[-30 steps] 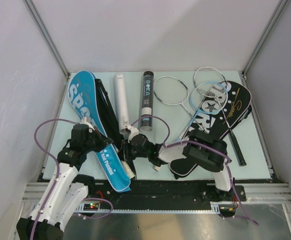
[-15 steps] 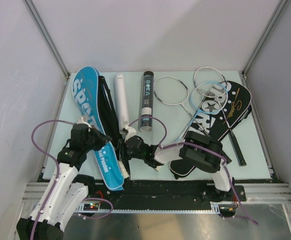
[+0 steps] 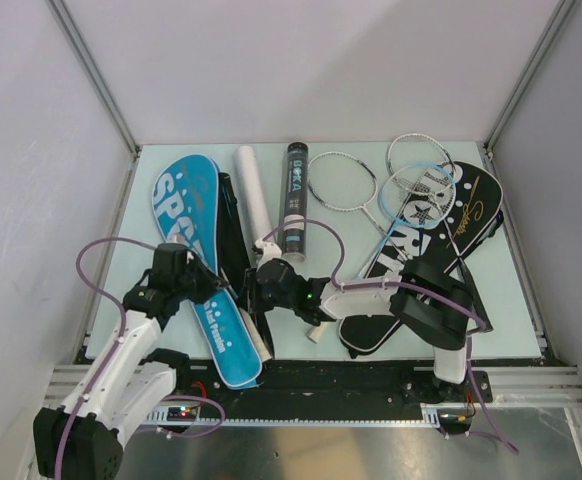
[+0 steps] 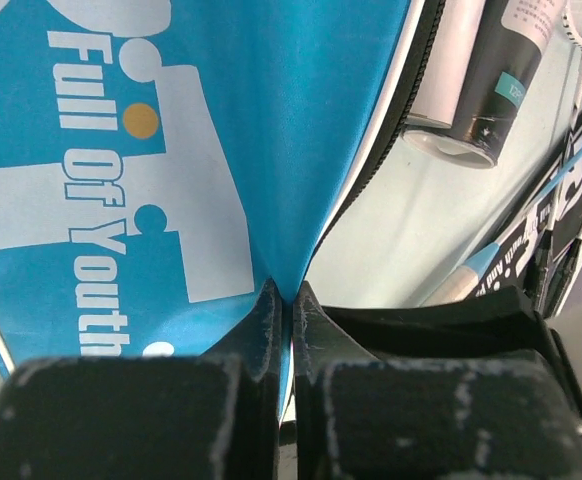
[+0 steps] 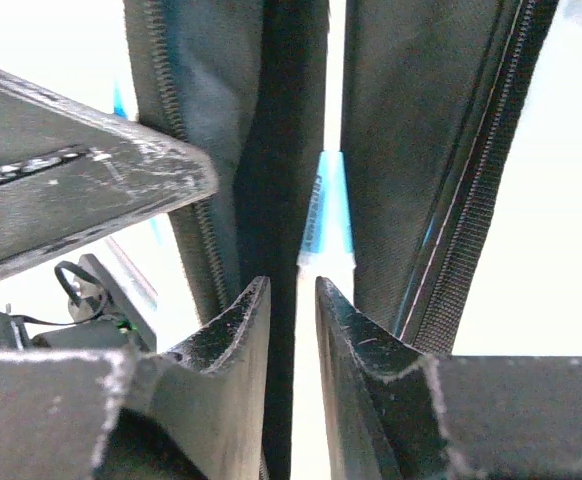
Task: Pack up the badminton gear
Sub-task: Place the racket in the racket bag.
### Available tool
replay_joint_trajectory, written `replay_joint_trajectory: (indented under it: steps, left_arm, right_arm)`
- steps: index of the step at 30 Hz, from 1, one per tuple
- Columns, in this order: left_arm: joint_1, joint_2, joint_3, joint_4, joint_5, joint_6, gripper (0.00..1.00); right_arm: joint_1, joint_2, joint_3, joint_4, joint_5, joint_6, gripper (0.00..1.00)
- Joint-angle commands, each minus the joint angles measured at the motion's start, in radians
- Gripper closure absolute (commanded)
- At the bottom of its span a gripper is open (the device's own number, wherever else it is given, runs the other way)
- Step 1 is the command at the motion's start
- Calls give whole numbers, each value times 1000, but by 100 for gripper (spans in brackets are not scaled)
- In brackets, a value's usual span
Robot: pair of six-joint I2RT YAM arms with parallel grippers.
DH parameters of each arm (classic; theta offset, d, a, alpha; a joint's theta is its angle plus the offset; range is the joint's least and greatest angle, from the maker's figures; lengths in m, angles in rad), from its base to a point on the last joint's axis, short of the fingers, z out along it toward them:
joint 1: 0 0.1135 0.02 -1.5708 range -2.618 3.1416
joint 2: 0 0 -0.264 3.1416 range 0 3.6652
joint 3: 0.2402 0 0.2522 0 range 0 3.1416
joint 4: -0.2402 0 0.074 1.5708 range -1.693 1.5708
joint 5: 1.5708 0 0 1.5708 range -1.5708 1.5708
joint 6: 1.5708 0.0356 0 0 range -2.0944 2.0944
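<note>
near left, the left gripper (image 4: 291,292) pinches the blue cover (image 4: 171,120) tight, while the right gripper (image 5: 293,290) sits slightly apart at a white racket handle (image 5: 281,150).

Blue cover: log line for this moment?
left jaws: shut on blue cover | right jaws: narrowly apart at a white racket handle, grip unclear

Pale green table (image 3: 516,300) fills mid frame. White walls (image 3: 311,70) at top & both sides. Alu struts (image 3: 91,75) run diag. in upper corners. Slotted rail (image 3: 531,380) across bottom, brushed metal plate (image 3: 351,455) below it.
</note>
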Motion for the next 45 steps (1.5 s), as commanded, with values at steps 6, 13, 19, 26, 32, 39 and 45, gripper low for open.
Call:
replay_joint_trajectory:
  steps: [6,13,19,26,32,39,45]
  left_arm:
    - [-4,-9,26,61,-37,-33,100]
    - [-3,-4,26,78,-35,-39,100]
    - [-3,0,13,96,-29,-41,100]
    - [-4,-4,-7,113,-27,-48,100]
    - [-3,-4,-32,138,-21,-60,100]
    - [-4,-3,-72,173,-24,-81,100]
    - [-4,-15,-107,202,-18,-95,100]
  right_arm:
    - [6,-19,2,4,-54,36,71]
    - [-3,-75,1,-92,-71,5,61]
    - [-12,-149,-33,-205,-69,-21,64]
    - [-10,-179,-90,-243,-69,-16,70]
    - [10,-122,-95,-218,-101,-7,73]
    - [37,-100,-91,-95,-180,27,75]
    - [49,-44,-91,-7,-259,79,74]
